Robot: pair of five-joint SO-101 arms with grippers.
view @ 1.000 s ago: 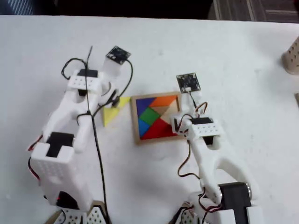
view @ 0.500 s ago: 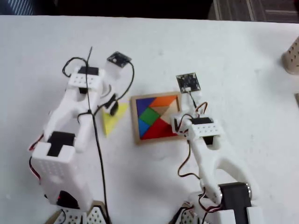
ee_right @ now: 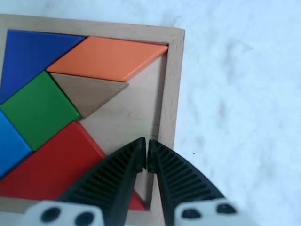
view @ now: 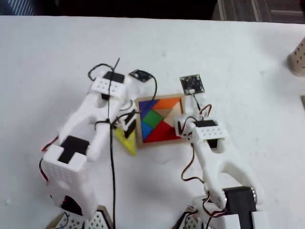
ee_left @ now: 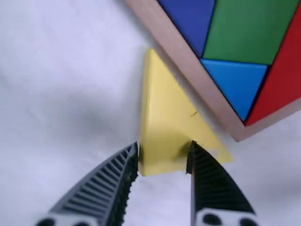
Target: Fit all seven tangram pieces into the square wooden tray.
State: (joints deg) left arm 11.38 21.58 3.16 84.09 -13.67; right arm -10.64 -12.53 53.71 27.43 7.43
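Yellow triangular tangram piece (ee_left: 167, 117): on table, touching square wooden tray (ee_left: 190, 66) rim; under left gripper's open fingers, presumably for insertion. Right gripper (ee_right: 146, 141): fingers together, empty, over unfilled triangular gap (ee_right: 134, 115).

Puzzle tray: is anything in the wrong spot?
Yes. The yellow triangle is outside the wooden tray, next to its rim, under the left gripper's open fingers. Inside the tray, a triangle-shaped gap is bare, near the right gripper.

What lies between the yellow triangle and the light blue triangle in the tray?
Only the tray's wooden rim separates the yellow triangle from the light blue triangle, as the left wrist view shows.
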